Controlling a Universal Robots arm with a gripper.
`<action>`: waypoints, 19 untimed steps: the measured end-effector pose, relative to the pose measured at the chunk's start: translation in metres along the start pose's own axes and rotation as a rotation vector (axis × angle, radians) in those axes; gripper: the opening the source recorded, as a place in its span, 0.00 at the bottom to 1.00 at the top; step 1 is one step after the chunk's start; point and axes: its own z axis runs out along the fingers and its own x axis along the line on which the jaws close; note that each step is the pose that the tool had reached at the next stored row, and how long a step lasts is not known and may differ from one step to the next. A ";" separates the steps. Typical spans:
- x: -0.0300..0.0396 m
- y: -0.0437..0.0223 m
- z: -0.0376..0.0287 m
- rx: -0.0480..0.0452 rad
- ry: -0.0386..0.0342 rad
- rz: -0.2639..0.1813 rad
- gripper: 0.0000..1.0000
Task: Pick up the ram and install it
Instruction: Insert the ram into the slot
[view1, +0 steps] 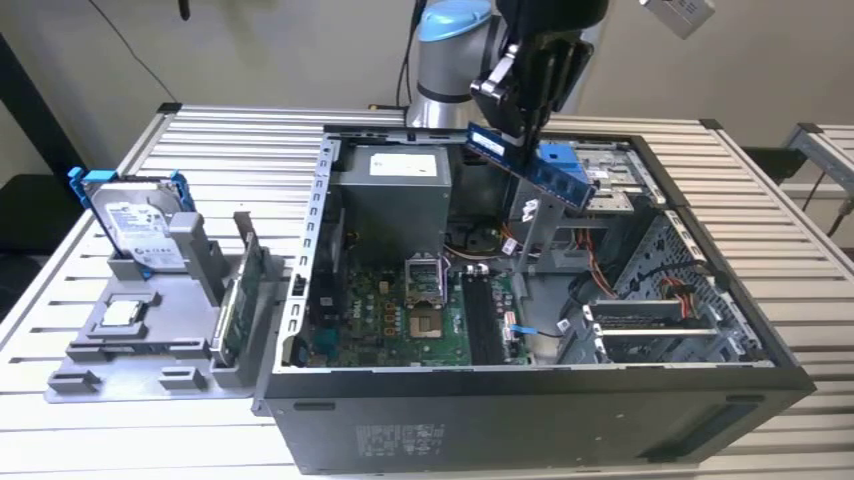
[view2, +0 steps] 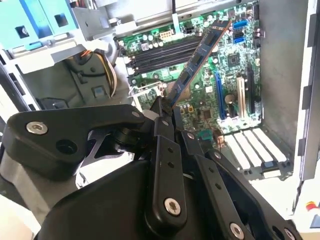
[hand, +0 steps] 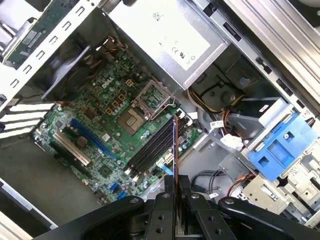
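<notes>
Above the open case (view1: 534, 410), the hand (hand: 176, 184) grips one ram (view2: 199, 60).

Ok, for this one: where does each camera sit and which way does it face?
Exterior view: off the arm, raised, looking down on the open computer case; shows the arm and gripper holding the ram.
First wrist view: on the arm, looking past the gripper into the case at the motherboard; ram edge-on.
Second wrist view: on the arm, looking past the gripper at the ram's chip face.
Both wrist views share ram, motherboard, memory slots.
</notes>
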 end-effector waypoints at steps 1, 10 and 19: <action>0.0001 -0.0001 0.0001 0.0003 0.0002 0.008 0.14; 0.0015 -0.0026 0.0008 0.0018 0.0014 0.060 0.14; 0.0027 -0.0049 0.0010 0.0035 0.0028 0.109 0.14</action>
